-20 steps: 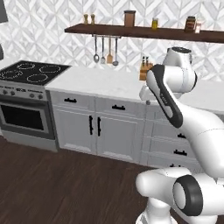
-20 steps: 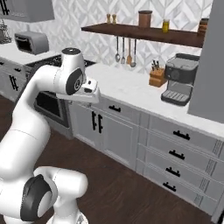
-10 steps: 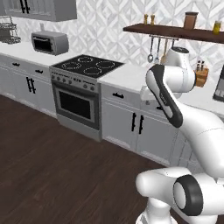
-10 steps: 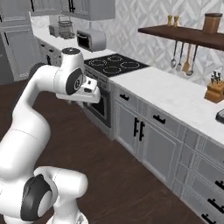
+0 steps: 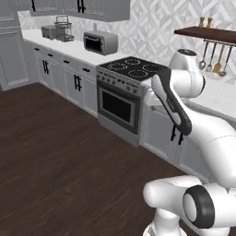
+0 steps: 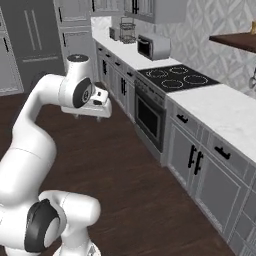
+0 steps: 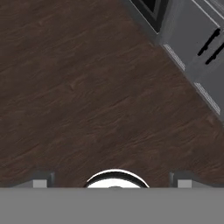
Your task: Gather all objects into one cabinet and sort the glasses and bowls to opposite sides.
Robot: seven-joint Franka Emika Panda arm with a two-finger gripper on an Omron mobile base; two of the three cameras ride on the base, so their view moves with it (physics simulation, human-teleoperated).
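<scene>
The robot appears in transit toward the upper cabinets (image 5: 83, 7) at upper left. Its end effector (image 7: 112, 181) hangs over dark floor (image 7: 87, 96), fingers spread and empty. Next it must find the tableware.

Grey upper wall cabinets (image 5: 92, 7) with dark-framed panel doors and black bar handles line the top left of the left base view. Their doors are closed. In the right base view they (image 6: 145, 7) sit at top centre.

dark wood floor (image 7: 87, 96) below, grey lower cabinets (image 7: 197, 48) at upper right
</scene>
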